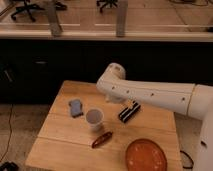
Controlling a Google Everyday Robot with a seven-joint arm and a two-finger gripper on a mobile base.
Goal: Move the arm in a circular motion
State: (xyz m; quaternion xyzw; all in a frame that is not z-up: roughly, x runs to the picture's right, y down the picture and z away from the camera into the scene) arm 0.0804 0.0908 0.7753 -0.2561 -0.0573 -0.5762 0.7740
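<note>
Nearest the camera, an orange plate point(145, 155) lies at the front right corner of the wooden table point(55, 150), with a dark red oblong object point(101, 139) just to its left. Behind these, a white cup point(94, 118) stands upright near the table's middle, a small blue-grey object point(75, 107) lies to its left, and a black striped packet point(129, 111) lies to its right. Above this middle row, the arm point(155, 95) reaches in from the right edge of the view, its rounded elbow joint over the rear half of the table. The gripper point(116, 100) hangs below that joint, near the cup and the packet; whether it is released or clenched cannot be told, and nothing is seen held in it. Since the task is a circular sweep of the arm, the likely sound practice is to keep the path level and high enough to pass over the cup, the tallest item, and to hold a steady radius and speed. Farthest back, a dark counter front and office chairs point(30, 7) fill the background.
</note>
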